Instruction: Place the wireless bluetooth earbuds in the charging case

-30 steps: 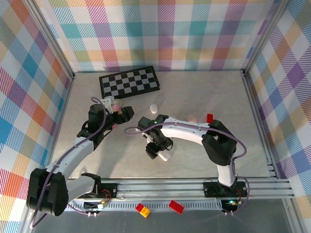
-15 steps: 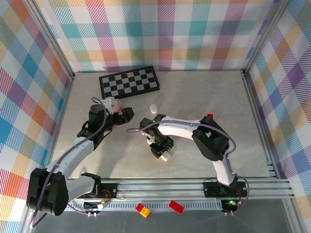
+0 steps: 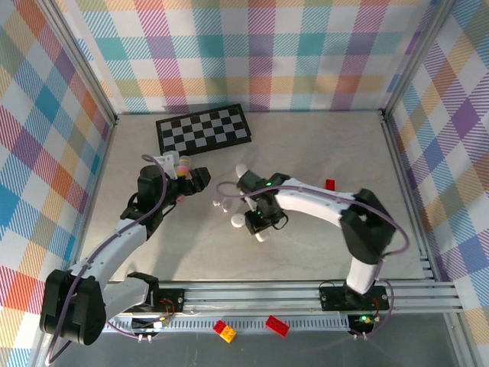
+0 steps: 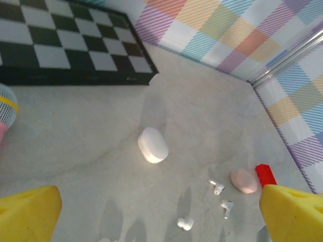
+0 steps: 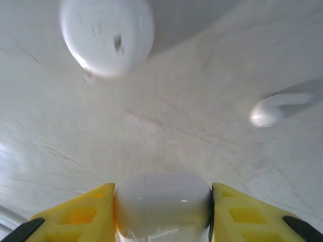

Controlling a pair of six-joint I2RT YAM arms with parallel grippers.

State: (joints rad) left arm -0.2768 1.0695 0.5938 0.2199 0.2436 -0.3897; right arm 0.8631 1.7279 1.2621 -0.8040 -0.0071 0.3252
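My right gripper [image 5: 162,201] is shut on a white charging case [image 5: 162,204], one yellow finger against each side; from above it [image 3: 258,223] sits mid-table with the case [image 3: 262,235] poking out below. A second white case [image 5: 107,35] lies just ahead of it [image 3: 238,222]. A blurred white earbud [image 5: 275,108] lies to the right. My left gripper [image 4: 159,201] is open and holds nothing; it hovers left of centre [image 3: 191,180]. Ahead of it lie three white earbuds [image 4: 217,187] [image 4: 226,206] [image 4: 185,223], a third white case [image 4: 153,145] and a pink case [image 4: 244,181].
A black-and-white checkerboard [image 3: 203,128] lies at the back left. A red brick [image 3: 330,184] sits beside the pink case. A mesh-headed toy [image 4: 5,108] is by the left gripper. Two bricks [image 3: 224,329] [image 3: 277,325] rest on the front rail. Plaid walls enclose the table.
My right gripper has closed on the white case and shifted right and toward the back, uncovering the second case beside it. The left arm has not moved.
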